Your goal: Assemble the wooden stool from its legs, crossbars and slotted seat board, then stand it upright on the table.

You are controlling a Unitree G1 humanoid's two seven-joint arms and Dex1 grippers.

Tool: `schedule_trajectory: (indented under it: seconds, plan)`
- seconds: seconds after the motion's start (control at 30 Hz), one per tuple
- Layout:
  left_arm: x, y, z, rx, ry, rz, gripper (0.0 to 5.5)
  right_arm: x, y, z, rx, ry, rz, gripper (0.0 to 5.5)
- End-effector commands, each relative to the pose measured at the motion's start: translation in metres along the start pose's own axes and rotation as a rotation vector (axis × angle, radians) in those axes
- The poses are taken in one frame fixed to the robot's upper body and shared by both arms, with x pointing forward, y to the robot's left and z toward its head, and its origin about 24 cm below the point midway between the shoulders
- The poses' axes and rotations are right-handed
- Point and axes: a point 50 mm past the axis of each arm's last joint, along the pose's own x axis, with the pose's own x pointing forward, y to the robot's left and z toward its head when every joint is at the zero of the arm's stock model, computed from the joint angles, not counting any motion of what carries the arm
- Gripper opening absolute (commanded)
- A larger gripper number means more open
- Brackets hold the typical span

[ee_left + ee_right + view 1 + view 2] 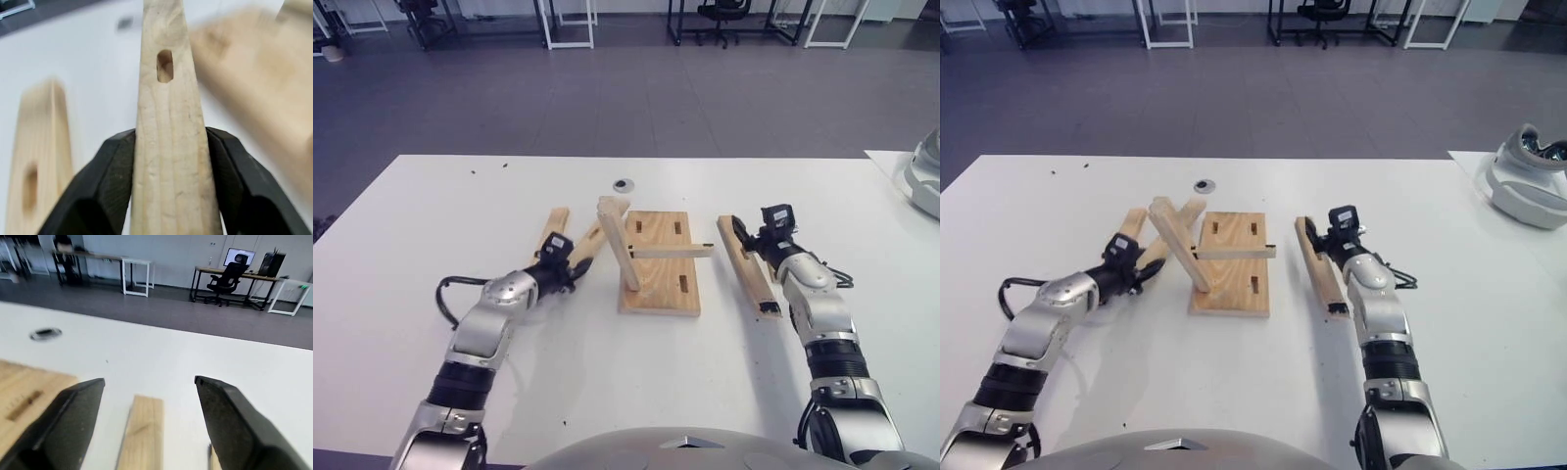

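The slotted seat board (663, 279) lies flat mid-table. One wooden leg (617, 240) rises tilted from it, and a crossbar (674, 252) sticks out of that leg to the right. My left gripper (564, 258) is shut on a second leg (171, 147), its fingers (110, 171) pressed on both sides. A third leg (554, 225) lies just left of it. To the right of the board lies a fourth leg (744, 259). My right gripper (149, 382) is open and hovers above that leg's far end (143, 431).
A round grommet (625, 184) sits in the white table (460, 215) behind the board. A headset (1528, 181) rests at the far right edge. A black cable (445, 294) loops beside my left forearm. Bare table lies in front of the board.
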Motion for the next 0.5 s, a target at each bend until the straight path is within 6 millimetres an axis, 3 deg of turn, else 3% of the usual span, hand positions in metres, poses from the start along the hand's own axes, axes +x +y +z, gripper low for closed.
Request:
schedule_trajectory:
  seconds: [0.03, 0.13, 0.2, 0.33, 0.5]
  plan:
    - [-0.002, 0.013, 0.062, 0.044, -0.256, 0.038, 2.15, 0.011, 0.004, 0.068, 0.241, -0.225, 0.175, 3.64]
    - [0.0, 0.014, 0.1, 0.12, -0.399, -0.028, 2.15, 0.014, 0.034, 0.118, 0.436, -0.366, 0.42, 4.3]
    - [0.0, 0.011, 0.116, 0.222, -0.465, -0.096, 2.15, 0.02, 0.057, 0.136, 0.49, -0.365, 0.514, 4.33]
    - [0.005, 0.008, 0.131, 0.39, -0.511, -0.135, 2.15, 0.02, 0.083, 0.165, 0.634, -0.397, 0.653, 4.33]
    - [0.011, -0.008, 0.132, 0.566, -0.54, -0.204, 2.15, 0.014, 0.095, 0.183, 0.743, -0.428, 0.735, 4.33]
